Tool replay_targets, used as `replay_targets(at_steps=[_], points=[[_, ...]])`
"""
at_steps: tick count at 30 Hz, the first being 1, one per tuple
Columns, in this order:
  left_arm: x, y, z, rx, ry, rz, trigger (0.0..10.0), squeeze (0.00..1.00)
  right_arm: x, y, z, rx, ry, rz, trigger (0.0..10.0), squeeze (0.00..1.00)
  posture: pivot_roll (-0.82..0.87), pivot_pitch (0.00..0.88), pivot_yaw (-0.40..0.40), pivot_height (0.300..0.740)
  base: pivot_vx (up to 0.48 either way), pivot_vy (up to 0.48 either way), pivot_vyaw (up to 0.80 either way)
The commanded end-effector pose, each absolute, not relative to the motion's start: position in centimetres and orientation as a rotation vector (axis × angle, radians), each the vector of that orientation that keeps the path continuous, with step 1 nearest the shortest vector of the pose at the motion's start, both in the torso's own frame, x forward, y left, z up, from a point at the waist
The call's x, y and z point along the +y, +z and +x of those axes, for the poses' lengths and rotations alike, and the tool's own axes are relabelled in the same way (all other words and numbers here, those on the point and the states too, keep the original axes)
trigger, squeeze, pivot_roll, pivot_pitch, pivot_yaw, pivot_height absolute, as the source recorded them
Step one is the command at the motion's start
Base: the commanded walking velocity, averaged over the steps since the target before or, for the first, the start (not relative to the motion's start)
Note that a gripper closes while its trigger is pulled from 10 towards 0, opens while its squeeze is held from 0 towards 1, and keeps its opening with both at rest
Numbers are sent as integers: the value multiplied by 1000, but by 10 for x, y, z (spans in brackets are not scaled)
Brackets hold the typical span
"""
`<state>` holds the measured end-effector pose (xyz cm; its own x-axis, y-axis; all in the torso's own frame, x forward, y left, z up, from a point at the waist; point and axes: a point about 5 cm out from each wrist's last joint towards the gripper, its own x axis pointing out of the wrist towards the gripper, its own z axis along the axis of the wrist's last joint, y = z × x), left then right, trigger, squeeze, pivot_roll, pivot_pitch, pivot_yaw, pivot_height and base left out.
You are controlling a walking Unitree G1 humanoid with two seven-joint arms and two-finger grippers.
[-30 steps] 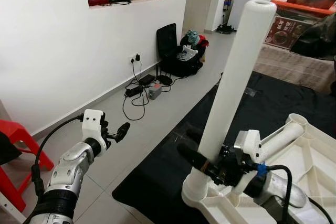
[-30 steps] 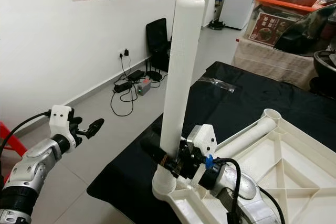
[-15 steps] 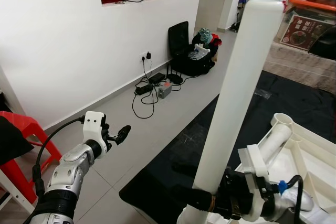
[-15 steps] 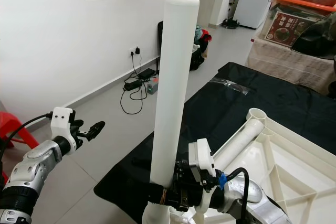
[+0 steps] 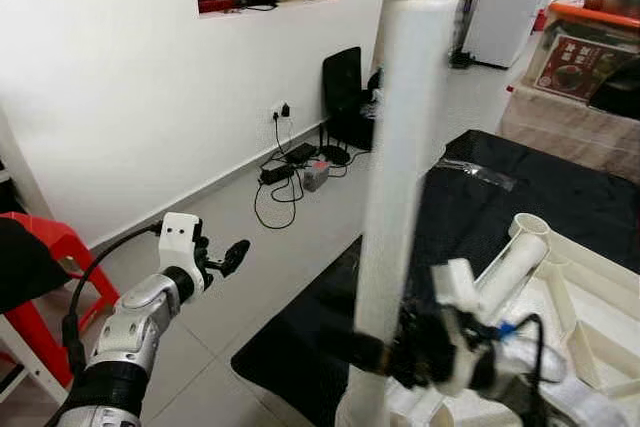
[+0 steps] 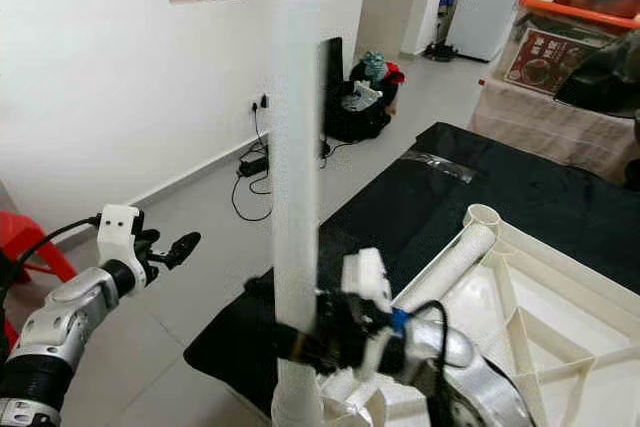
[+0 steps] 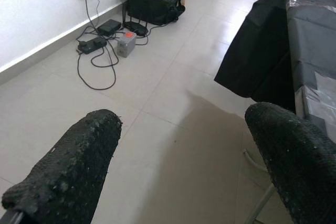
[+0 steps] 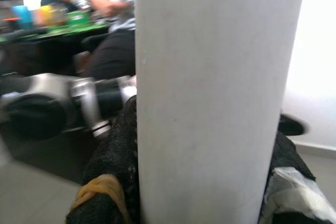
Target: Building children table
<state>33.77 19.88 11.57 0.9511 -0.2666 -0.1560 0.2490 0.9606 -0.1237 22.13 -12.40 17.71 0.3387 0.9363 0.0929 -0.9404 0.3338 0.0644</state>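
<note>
A tall white table leg (image 5: 392, 177) stands upright in the corner socket of the upturned white children table (image 5: 590, 282), which rests on a black sheet. My right gripper (image 5: 385, 355) is shut on the leg near its base; in the right wrist view the leg (image 8: 215, 98) sits between the black fingers (image 8: 113, 171). A second white leg (image 5: 508, 269) lies on the underside of the table. My left gripper (image 5: 236, 252) hangs open over the tiled floor to the left, with nothing between its fingers (image 7: 68, 166).
A black sheet (image 5: 480, 202) covers the raised work table under the children table. A red stool (image 5: 40, 287) stands at the left. Cables and a power strip (image 5: 290, 162) lie by the white wall, and a black bag (image 5: 345, 97) sits farther back. People sit at a table in the right wrist view.
The head camera has shifted. The upright leg and my right gripper have moved left in the view and are now blurred. The left arm has held its place.
</note>
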Motion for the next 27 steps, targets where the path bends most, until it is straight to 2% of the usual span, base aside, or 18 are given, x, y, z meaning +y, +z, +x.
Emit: replay_targets(at_steps=[1,3,4,5,7,8,10,11,13,14,15,16,20,27], points=[[198,113,336,190,-268,-94,10000,0,-135,144,230,119,1057,44,10000,0,66,0,-55,740,0,0,0],[198,112,336,192,-269,-94,10000,0,-138,141,235,111,981,36,10000,0,66,0,-55,740,0,0,0],[198,112,336,194,-270,-93,10000,0,-145,133,247,140,812,-6,10000,0,58,0,-53,740,0,0,0],[198,112,336,194,-270,-93,10000,0,-145,133,247,140,812,-6,10000,0,58,0,-53,740,0,0,0],[197,111,336,197,-270,-93,10000,0,-161,122,263,180,530,-71,10000,0,57,0,-52,740,0,0,0],[197,111,336,197,-270,-93,10000,0,-161,122,263,180,530,-71,10000,0,57,0,-52,740,0,0,0],[197,111,336,198,-270,-92,10000,0,-179,121,272,177,269,-64,10000,0,52,0,-50,740,0,0,0],[197,111,336,198,-270,-92,10000,0,-179,121,272,177,269,-64,10000,0,52,0,-50,740,0,0,0],[197,111,336,197,-269,-91,10000,0,-203,125,272,120,-8,-89,10000,0,53,0,-49,740,0,0,0],[197,111,336,197,-269,-91,10000,0,-203,125,272,120,-8,-89,10000,0,53,0,-49,740,0,0,0],[198,110,336,198,-267,-89,10000,0,-213,128,268,81,-125,-117,10000,0,48,0,-49,740,0,0,0],[198,110,336,198,-267,-89,10000,0,-213,128,268,81,-125,-117,10000,0,48,0,-49,740,0,0,0],[198,109,336,201,-264,-87,10000,0,-227,130,253,22,-362,-162,10000,0,47,0,-50,740,0,0,0],[198,109,337,203,-265,-88,10000,0,-226,125,251,16,-470,-149,10000,0,48,0,-48,740,0,0,0]])
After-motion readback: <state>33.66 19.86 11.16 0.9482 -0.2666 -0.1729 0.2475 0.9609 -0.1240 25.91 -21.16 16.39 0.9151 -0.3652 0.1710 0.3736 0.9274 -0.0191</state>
